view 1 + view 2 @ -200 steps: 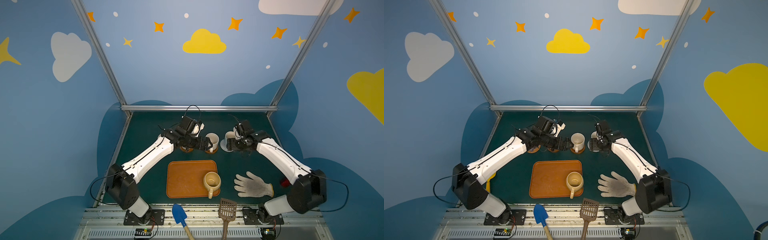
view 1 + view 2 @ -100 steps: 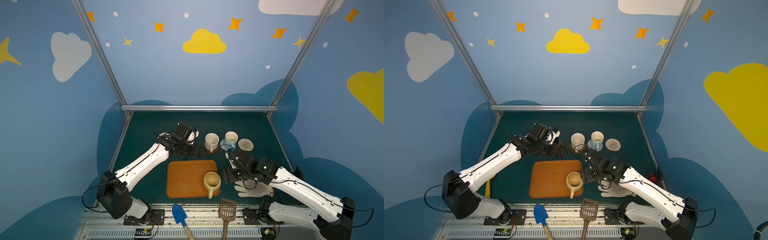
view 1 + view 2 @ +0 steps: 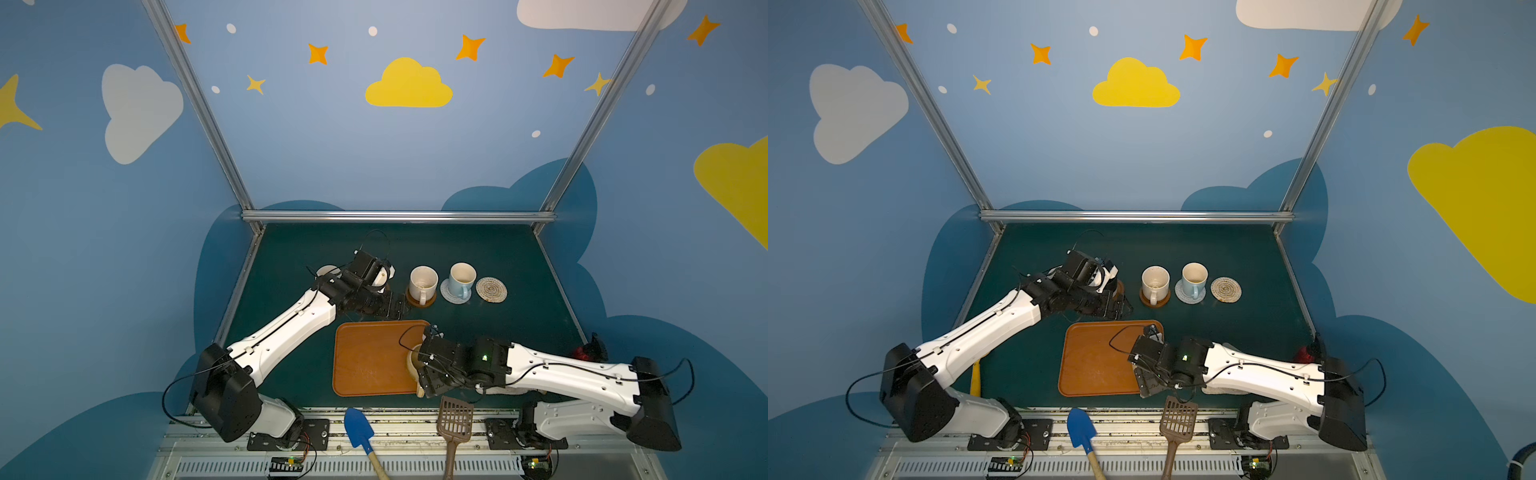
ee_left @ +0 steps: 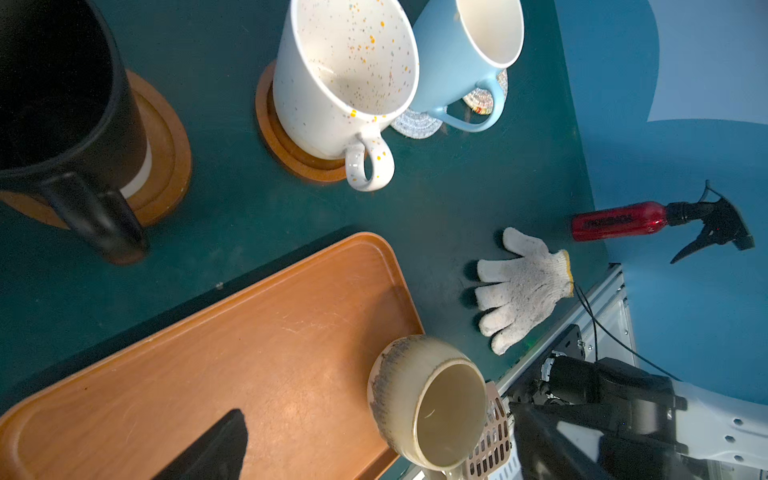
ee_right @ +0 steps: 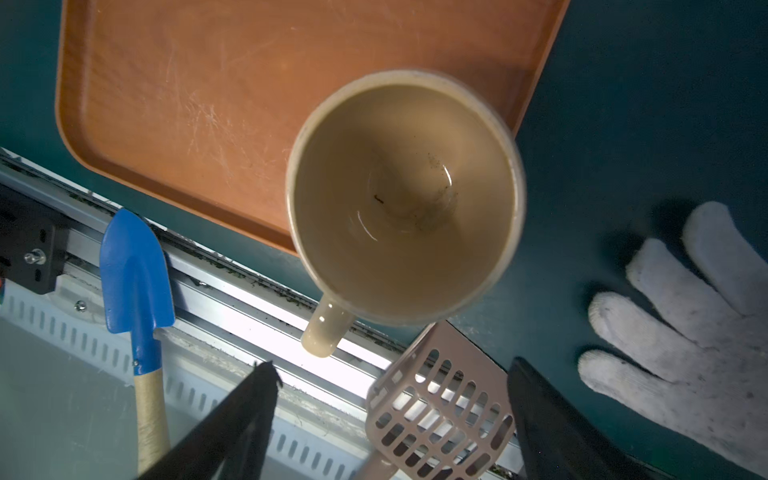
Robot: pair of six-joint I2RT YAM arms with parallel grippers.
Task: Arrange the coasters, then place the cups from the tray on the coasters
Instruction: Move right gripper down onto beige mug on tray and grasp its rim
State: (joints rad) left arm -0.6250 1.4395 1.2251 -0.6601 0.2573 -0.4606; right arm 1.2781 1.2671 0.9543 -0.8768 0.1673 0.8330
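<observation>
Right gripper [image 5: 390,365]: fingers spread wide and empty, hovering over the tan mug [image 5: 403,195] (we judge it is lining up a grasp).
Tan mug: alone on the tray [image 3: 365,365], at the near right corner, with its handle overhanging the rim.
Left gripper [image 3: 395,306]: fingers spread and empty, just beyond the tray.
Open room: a bare beige coaster [image 3: 491,289] lies beside the blue mug [image 3: 462,276]. The glove [image 5: 685,332] and scoop [image 5: 440,403] crowd the tan mug.

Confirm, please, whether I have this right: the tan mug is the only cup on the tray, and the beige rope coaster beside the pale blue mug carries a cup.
Not quite: the beige rope coaster beside the pale blue mug is bare, as both top views show. The tan mug is indeed the only cup on the tray.
</observation>
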